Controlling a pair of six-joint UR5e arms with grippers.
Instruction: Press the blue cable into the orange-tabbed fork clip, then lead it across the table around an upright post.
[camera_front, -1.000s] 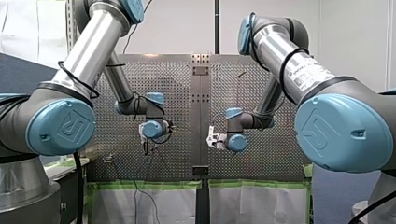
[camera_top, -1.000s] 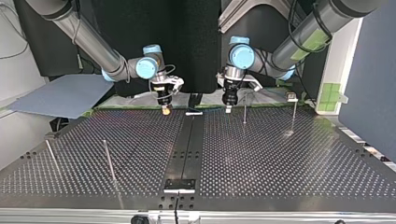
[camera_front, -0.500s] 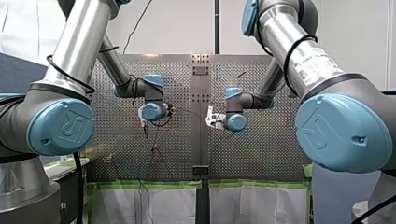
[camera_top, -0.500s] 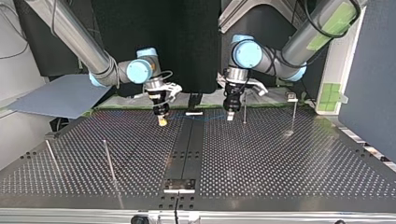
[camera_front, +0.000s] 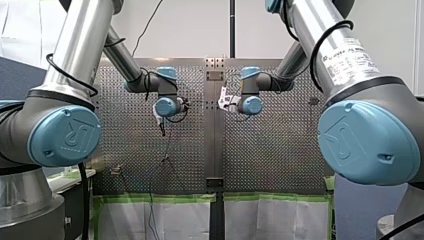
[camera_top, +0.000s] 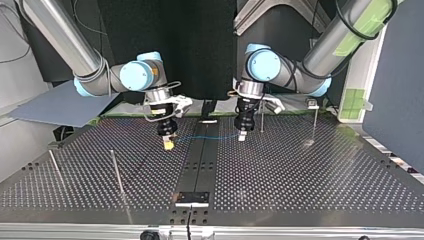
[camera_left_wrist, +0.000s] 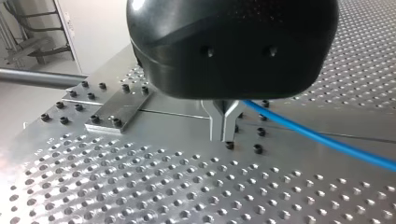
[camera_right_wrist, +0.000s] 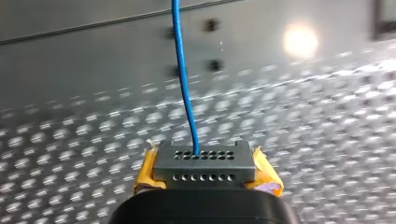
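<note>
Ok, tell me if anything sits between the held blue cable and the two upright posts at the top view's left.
Nothing visible does. The blue cable runs between my right gripper and my left gripper, and no object shows on the plate between it and the nearer post.

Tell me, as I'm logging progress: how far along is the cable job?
Done: the blue cable is gripped by my left gripper and my right gripper. In hand: it hangs stretched between them over the centre strip. Left: no view shows it in a fork clip, and it bends round no upright post.
</note>
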